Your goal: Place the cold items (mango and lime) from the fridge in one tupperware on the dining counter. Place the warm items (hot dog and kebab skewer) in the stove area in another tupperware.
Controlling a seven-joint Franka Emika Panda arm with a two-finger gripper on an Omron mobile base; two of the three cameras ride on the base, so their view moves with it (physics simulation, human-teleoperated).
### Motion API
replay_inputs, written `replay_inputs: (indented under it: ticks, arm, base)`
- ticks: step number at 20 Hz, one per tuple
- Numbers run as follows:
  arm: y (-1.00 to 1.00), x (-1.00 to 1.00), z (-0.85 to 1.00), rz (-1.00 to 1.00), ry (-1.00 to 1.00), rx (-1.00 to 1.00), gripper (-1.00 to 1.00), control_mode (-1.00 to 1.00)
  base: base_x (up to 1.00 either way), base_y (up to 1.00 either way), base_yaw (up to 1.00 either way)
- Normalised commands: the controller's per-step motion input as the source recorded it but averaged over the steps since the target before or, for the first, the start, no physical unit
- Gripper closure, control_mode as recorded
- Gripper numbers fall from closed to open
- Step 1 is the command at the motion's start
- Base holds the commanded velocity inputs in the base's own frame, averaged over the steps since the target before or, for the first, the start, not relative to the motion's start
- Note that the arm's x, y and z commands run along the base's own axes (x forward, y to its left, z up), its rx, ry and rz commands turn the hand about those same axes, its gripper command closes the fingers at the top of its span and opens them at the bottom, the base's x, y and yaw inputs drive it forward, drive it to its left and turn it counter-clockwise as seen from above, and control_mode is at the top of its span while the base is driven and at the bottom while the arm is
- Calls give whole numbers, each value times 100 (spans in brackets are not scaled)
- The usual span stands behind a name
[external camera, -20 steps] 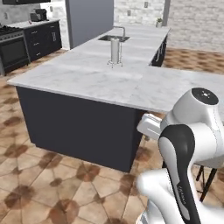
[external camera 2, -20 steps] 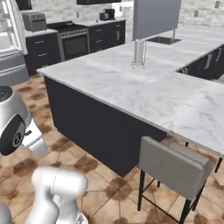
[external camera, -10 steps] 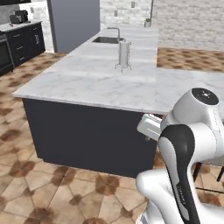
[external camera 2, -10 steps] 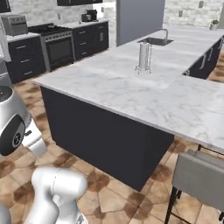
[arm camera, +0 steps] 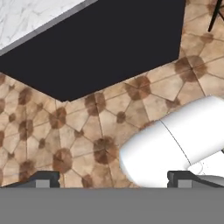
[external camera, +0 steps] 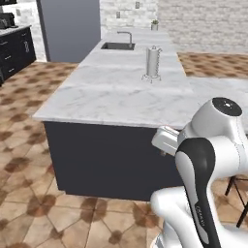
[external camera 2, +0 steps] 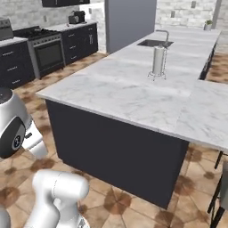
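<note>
My gripper (arm camera: 113,179) hangs open above the tiled floor, its two dark fingertips (arm camera: 43,179) wide apart with nothing between them. The dark side of the marble dining counter (external camera: 111,92) (external camera 2: 129,89) crosses the top of the hand view. A tall grey panel (external camera: 70,29) (external camera 2: 129,22) stands beyond the counter's far end. The stove (external camera 2: 46,49) sits in the dark cabinets at the left. The mango, lime, hot dog, kebab skewer and tupperware are out of view.
A paper towel holder (external camera: 153,62) (external camera 2: 158,62) stands on the counter, with a sink (external camera: 117,46) (external camera 2: 153,43) behind it. A stool (external camera 2: 220,196) is at the counter's right side. Open tiled floor lies in front of the counter and to its left.
The whole picture has shifted: the base has turned and the counter corner now sits nearer and more central. The gripper stays open.
</note>
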Motion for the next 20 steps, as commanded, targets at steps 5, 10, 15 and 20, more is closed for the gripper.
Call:
replay_inputs:
  ticks: [5, 10, 15, 20]
  arm:
    - [0, 0, 0, 0, 0, 0, -100, 100]
    - [0, 0, 0, 0, 0, 0, -100, 100]
    - [0, 0, 0, 0, 0, 0, -100, 100]
    - [0, 0, 0, 0, 0, 0, -100, 100]
  base:
    - [73, 100, -26]
    - [72, 100, -26]
    - [71, 100, -26]
    - [72, 100, -28]
